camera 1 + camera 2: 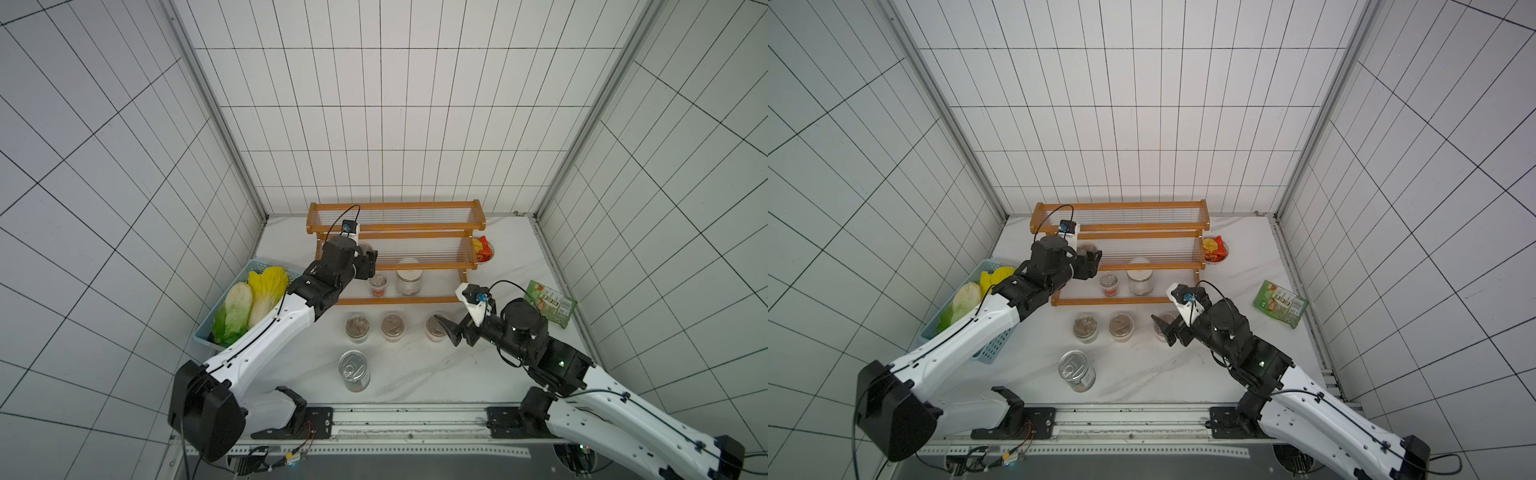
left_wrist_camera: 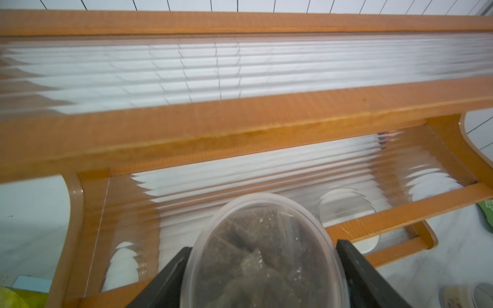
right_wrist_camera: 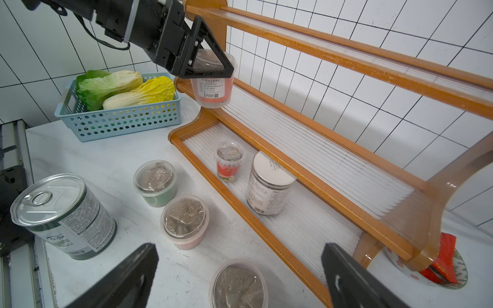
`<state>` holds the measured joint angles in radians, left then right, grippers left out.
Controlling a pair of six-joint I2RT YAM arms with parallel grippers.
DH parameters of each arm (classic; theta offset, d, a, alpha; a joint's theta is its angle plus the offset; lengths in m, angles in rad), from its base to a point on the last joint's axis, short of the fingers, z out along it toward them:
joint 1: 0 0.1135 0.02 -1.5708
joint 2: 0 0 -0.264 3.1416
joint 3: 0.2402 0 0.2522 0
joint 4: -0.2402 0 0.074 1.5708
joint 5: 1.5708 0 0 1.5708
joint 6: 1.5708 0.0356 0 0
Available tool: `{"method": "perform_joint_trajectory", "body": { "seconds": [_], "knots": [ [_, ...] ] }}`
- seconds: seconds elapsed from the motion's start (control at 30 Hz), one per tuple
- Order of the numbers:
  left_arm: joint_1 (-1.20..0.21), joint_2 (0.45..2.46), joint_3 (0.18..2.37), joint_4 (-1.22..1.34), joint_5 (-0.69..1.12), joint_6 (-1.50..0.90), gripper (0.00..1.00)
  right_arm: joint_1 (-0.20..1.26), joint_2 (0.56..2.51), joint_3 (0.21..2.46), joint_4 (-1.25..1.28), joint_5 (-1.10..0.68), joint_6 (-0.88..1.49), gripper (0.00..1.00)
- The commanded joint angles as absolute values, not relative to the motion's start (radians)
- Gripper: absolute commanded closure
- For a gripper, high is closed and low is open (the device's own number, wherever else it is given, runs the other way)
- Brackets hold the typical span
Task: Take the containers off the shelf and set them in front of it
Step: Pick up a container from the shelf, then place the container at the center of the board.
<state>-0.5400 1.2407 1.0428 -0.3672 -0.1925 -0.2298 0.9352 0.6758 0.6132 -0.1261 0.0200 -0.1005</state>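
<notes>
Taking 12 o'clock as the back wall, we see the left gripper (image 1: 369, 259) up at the 9 o'clock end of the shelf (image 1: 395, 206). Its fingers (image 3: 213, 53) are clamped on either side of a red-labelled cup (image 3: 213, 90), gripping just under the lid. That cup hangs upright at the middle tier's front rail, and we cannot tell whether its base touches the slats.

On the bottom tier, a small cup (image 1: 378, 286) stands just beside the white-lidded jar (image 1: 409, 282), which is at its 3 o'clock.

On the table at the shelf's 6 o'clock, 3 more stand in a row: the green cup (image 1: 357, 328), the middle cup (image 1: 393, 327) and the end cup (image 1: 434, 328). The tin can (image 1: 354, 370) stands upright at 6 o'clock of the green cup.

The right gripper (image 1: 449, 331) hovers over the end cup, spread fully wide with nothing between its fingers.

Out at 9 o'clock we have the blue basket (image 1: 257, 266) with cabbage (image 1: 249, 299). At 3 o'clock of the shelf sit a bowl (image 1: 484, 249) and a green packet (image 1: 550, 301).
</notes>
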Motion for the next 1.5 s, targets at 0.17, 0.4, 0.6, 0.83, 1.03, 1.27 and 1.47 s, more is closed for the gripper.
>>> {"method": "perform_joint_trajectory", "body": {
  "seconds": [0.17,0.4,0.6,0.83,1.03,1.27,1.47],
  "knots": [
    [-0.783,1.084,0.965,-0.499,-0.344,-0.394,0.24,0.923,0.637,0.622,-0.146,0.076,-0.099,0.01],
    [-1.074,1.027,0.910,-0.616,-0.574,-0.637,0.24,0.912,0.595,0.638,-0.198,0.230,-0.103,0.01],
    [-1.301,1.089,0.933,-0.749,-0.678,-0.887,0.25,0.896,0.555,0.644,-0.229,0.324,-0.122,0.01],
    [-1.451,1.243,0.936,-0.769,-0.710,-1.087,0.25,0.867,0.534,0.640,-0.236,0.343,-0.121,0.01],
    [-1.505,1.376,0.929,-0.765,-0.700,-1.174,0.25,0.838,0.552,0.638,-0.228,0.316,-0.120,0.01],
    [-1.508,1.448,0.871,-0.724,-0.704,-1.205,0.25,0.803,0.564,0.635,-0.212,0.277,-0.117,0.01],
    [-1.502,1.446,0.795,-0.668,-0.698,-1.217,0.24,0.784,0.565,0.638,-0.210,0.267,-0.112,0.01]
  ]
}}
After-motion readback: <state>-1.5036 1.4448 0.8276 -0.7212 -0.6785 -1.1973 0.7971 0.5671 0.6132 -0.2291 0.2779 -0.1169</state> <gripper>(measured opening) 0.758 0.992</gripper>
